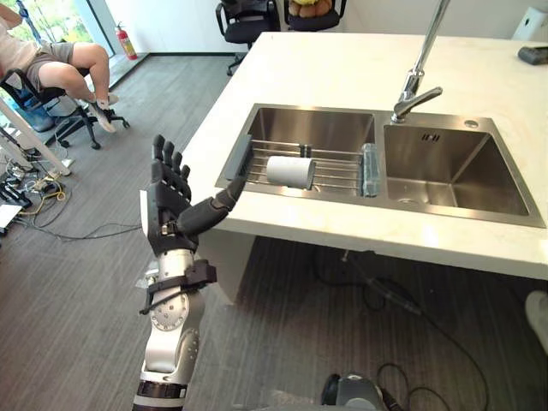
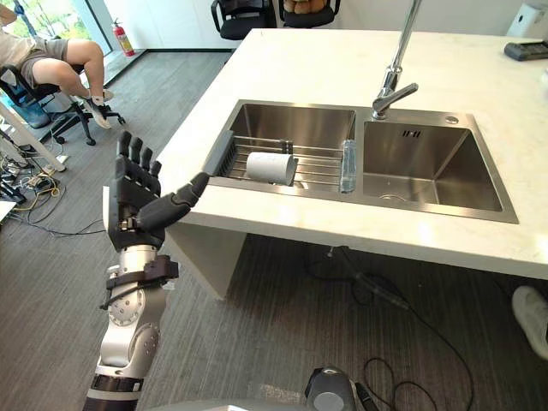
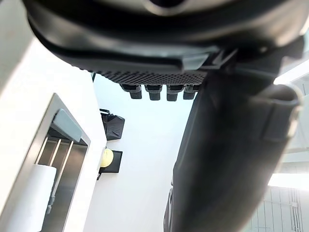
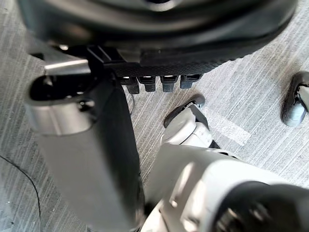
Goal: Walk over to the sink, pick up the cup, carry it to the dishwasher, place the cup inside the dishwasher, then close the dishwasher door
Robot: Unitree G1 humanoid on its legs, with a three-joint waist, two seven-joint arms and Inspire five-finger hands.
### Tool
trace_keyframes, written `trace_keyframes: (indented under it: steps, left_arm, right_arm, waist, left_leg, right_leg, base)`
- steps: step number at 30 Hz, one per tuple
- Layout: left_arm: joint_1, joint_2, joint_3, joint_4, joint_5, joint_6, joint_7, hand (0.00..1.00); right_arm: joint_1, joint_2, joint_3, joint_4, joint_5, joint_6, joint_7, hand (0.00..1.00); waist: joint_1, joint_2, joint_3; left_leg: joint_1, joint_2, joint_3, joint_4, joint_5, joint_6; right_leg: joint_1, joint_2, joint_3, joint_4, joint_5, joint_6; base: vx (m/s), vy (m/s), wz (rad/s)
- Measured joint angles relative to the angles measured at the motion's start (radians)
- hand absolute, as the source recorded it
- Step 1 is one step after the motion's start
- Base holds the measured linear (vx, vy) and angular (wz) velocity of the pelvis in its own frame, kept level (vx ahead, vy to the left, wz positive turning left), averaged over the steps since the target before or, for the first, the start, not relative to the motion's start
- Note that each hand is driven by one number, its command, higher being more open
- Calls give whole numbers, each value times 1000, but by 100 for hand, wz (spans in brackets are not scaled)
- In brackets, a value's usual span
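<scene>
Evidently only the walk is done: the white cylindrical cup (image 1: 288,171) lies untouched in the steel sink (image 1: 445,163), the dark left hand (image 1: 167,201) spread, empty.

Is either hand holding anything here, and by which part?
Nothing is held. The left hand is open beside the counter, the right hand open above the floor; the cup lies on its side on the sink rack.
</scene>
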Motion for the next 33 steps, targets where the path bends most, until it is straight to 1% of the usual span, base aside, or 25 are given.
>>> trace_keyframes:
  steps: [1, 2, 3, 4, 5, 6, 7, 8, 9, 10, 12, 13, 14, 15, 16, 17, 18, 19, 20, 22, 23, 29, 33]
  left_arm:
    - [-1, 10, -14, -20, -15, 1, -21, 100]
    - [-2, 36, -38, -59, -22, 2, -45, 100]
    - [-2, 49, -51, -83, -28, 3, -58, 100]
    - [-2, 63, -76, -138, -33, 6, -78, 100]
    - [-2, 74, -97, -190, -38, 16, -98, 100]
    - [-2, 80, -101, -212, -42, 21, -105, 100]
    - [-4, 84, -101, -237, -58, 27, -122, 100]
    - [-15, 95, -95, -237, -83, 43, -137, 100]
    - [-27, 102, -90, -236, -96, 52, -141, 100]
    - [-46, 106, -79, -230, -119, 60, -148, 100]
    - [-48, 113, -63, -205, -153, 73, -147, 100]
    - [-47, 120, -50, -181, -172, 87, -145, 100]
    - [-47, 123, -45, -172, -179, 93, -144, 100]
    - [-44, 124, -34, -155, -180, 110, -142, 100]
    - [-44, 124, -34, -155, -180, 110, -142, 100]
    - [-47, 127, -36, -152, -179, 123, -145, 100]
    - [-52, 128, -38, -150, -179, 124, -148, 100]
    - [-77, 131, -56, -138, -179, 125, -149, 100]
    - [-91, 131, -64, -124, -179, 126, -157, 100]
    - [-99, 135, -80, -107, -179, 133, -166, 100]
    - [-100, 161, -147, -107, -175, 165, -247, 100]
    - [-100, 158, -150, -106, -175, 165, -244, 100]
    - [-100, 130, -149, -53, -166, 129, -191, 100]
  right_arm:
    - [1, -16, -2, 0, 0, 8, -2, 100]
    - [0, -30, -1, -1, -5, 18, 0, 100]
    - [-2, -34, -1, -4, -18, 23, 2, 100]
    - [-6, -37, 4, -17, -57, 30, 11, 100]
    - [-10, -38, 4, -24, -81, 32, 27, 100]
    - [-13, -38, 2, -32, -82, 33, 33, 100]
    - [-12, -41, -8, -46, -83, 37, 52, 100]
    - [-23, -33, -23, -40, -79, 37, 57, 100]
    - [-29, -18, -24, -40, -79, 38, 57, 100]
    - [-49, 5, -28, -44, -79, 25, 45, 100]
    - [-62, 4, -41, -31, -79, 22, 37, 100]
    - [-73, 5, -41, -17, -78, 23, 35, 100]
    - [-74, 10, -38, -15, -77, 23, 32, 100]
    - [-76, -8, -5, -10, -75, 24, 28, 100]
    - [-76, -9, -5, -10, -75, 24, 28, 100]
    - [-67, -20, -2, -9, -74, 32, 24, 100]
    - [-66, -17, -5, -8, -69, 31, 21, 100]
    - [-59, -8, -30, -8, -61, 24, 20, 100]
    - [-59, -1, -57, -6, -60, 24, 21, 100]
    - [-52, 15, -95, -1, -50, 24, 24, 100]
    - [-12, 80, -163, 23, -34, 5, 42, 100]
    - [-12, 82, -161, 20, -34, 5, 42, 100]
    - [-12, 80, -109, 12, -30, -14, 25, 100]
  waist:
    - [1, -5, 4]
    - [7, -4, 9]
    - [13, -3, 10]
    - [26, -3, 10]
    - [39, -3, 10]
    - [45, 0, 10]
    - [49, 22, 2]
    - [34, 14, -13]
    - [31, 7, -15]
    - [36, 0, -3]
    - [38, -4, -1]
    - [41, -5, -1]
    - [43, -6, -3]
    - [52, -12, -1]
    - [52, -12, -1]
    - [40, 11, -25]
    - [27, 10, -33]
    - [23, 7, -40]
    - [22, 3, -43]
    - [13, -6, -47]
    - [9, -56, -119]
    - [7, -59, -118]
    - [6, -67, -115]
  left_leg:
    - [-49, -46, 16, -30, -49, -31]
    - [-92, -94, 28, -121, -45, -34]
    - [-113, -110, 31, -177, -34, -38]
    - [-143, -135, 33, -292, 20, -64]
    - [-157, -153, 32, -408, 116, -94]
    - [-157, -161, 34, -453, 197, -111]
    - [-162, -161, 31, -483, 517, -66]
    - [-154, -171, 49, -469, 472, 2]
    - [-153, -181, 48, -477, 471, 2]
    - [-153, -193, 41, -492, 471, 1]
    - [-148, -203, 26, -532, 474, -3]
    - [-124, -209, 8, -606, 499, -37]
    - [-114, -214, -3, -639, 503, -46]
    - [-79, -208, 11, -592, 358, -2]
    - [-77, -208, 11, -593, 357, -2]
    - [-17, -221, 20, -710, 347, -17]
    - [-3, -231, 20, -754, 372, -19]
    - [9, -248, 20, -805, 390, -11]
    - [9, -257, 19, -812, 391, -10]
    - [7, -271, 7, -813, 391, -10]
    - [-10, -253, -24, -820, 401, -8]
    - [-10, -247, -17, -815, 401, -8]
    - [-7, -233, 15, -813, 396, -11]
  right_leg:
    - [52, -18, 0, -36, 1, -2]
    - [103, -21, 1, -71, 2, 0]
    - [122, -21, 2, -80, 1, 4]
    - [151, -21, 7, -86, 0, 28]
    - [177, -20, 21, -87, -12, 48]
    - [191, -18, 35, -87, -19, 59]
    - [216, 3, 61, -81, -46, 95]
    - [229, -8, 66, -75, -61, 106]
    - [227, -22, 67, -78, -65, 110]
    - [217, -31, 81, -93, -64, 113]
    - [211, -29, 94, -127, -56, 107]
    - [206, -22, 107, -159, -36, 100]
    - [199, -24, 112, -178, -23, 102]
    - [186, -28, 146, -194, 0, 128]
    - [186, -28, 146, -194, 0, 128]
    - [186, -16, 156, -212, 7, 140]
    - [185, -22, 153, -217, 9, 144]
    - [183, -31, 150, -234, 20, 156]
    - [187, -37, 145, -244, 25, 164]
    - [203, -45, 124, -257, 27, 166]
    - [229, -10, 91, -313, 56, 161]
    - [226, -7, 99, -317, 57, 160]
    - [218, 1, 125, -326, 65, 153]
  base:
    - [271, -2, -7]
    - [280, 3, -10]
    - [297, 27, -25]
    - [302, 63, -41]
    - [312, 84, -52]
    - [343, 132, -68]
    - [370, 167, -45]
    - [366, 171, -26]
    - [304, 151, -7]
    - [183, 102, -10]
    - [161, 101, -19]
    - [135, 104, -24]
    - [150, 105, -60]
    - [105, 78, -49]
    - [143, 80, -56]
    - [84, 60, -10]
    - [139, 100, -8]
    - [96, 82, 9]
    - [95, 75, 9]
    - [73, 46, 20]
    - [44, 20, 14]
    - [0, 0, -4]
    - [-7, -10, -22]
